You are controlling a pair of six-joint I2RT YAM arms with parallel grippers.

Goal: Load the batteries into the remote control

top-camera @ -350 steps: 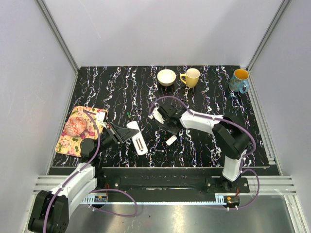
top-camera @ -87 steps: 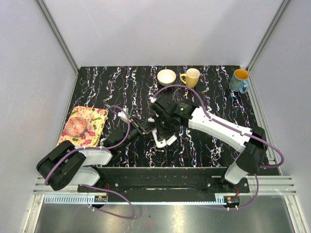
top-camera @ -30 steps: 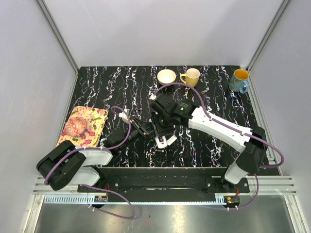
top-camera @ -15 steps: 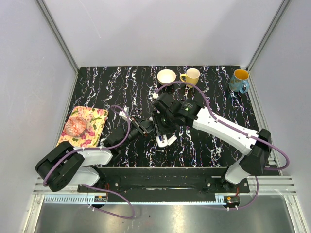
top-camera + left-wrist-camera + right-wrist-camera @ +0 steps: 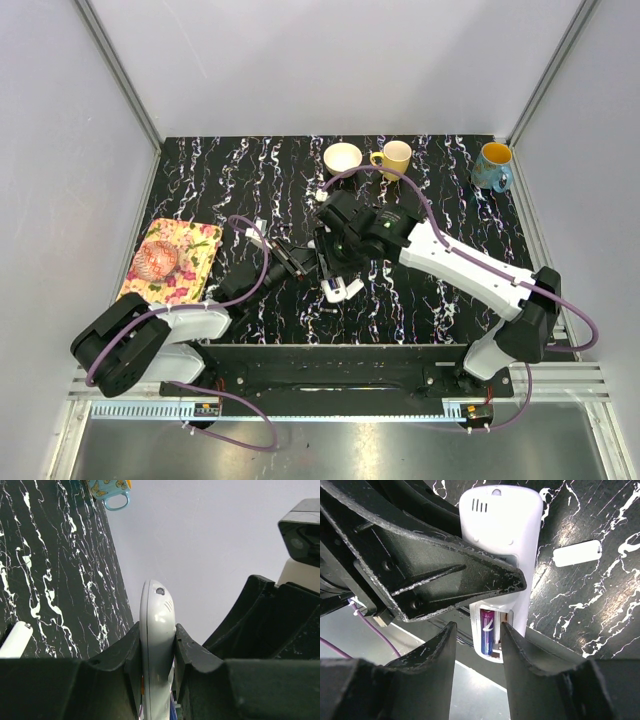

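The remote control [image 5: 156, 605] is clenched by its edges between the fingers of the left gripper [image 5: 157, 632]. The right gripper [image 5: 476, 627] is released, with nothing grasped; between its fingertips a purple battery [image 5: 486, 632] is seen lying in the recess of the remote control.
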